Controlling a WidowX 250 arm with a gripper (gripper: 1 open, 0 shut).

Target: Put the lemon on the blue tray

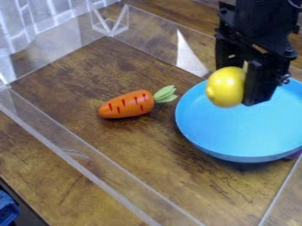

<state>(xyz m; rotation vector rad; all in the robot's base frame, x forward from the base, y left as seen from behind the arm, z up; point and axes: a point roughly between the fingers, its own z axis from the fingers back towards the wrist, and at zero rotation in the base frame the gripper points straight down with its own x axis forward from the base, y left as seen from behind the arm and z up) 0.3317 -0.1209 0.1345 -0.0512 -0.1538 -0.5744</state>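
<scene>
Camera view, from above and off to one side, shows the black end effector coming in from the top edge, so its upper body and whatever arm carries it are cut off. It points down and is grasping the lemon, a smooth bright yellow ball that hangs in the air over the far-left part of the blue tray. One dark finger shows behind and to the right of the fruit; the other side of the grip is masked by the lemon itself, so exactly where the pads meet it cannot be made out. The fruit is clear of the dish, though how high it sits above it is hard to judge from this angle.

Part of the tray's far rim is covered by the end effector, and its right edge runs out of the picture. On the wooden bench, just left of the tray, lies an orange carrot with green leaves; the leaves point towards the dish and look close to its rim without clearly touching. Clear plastic walls fence the working area, and their glare blurs the wood behind them. A blue thing at the bottom-left corner is too cropped to identify.
</scene>
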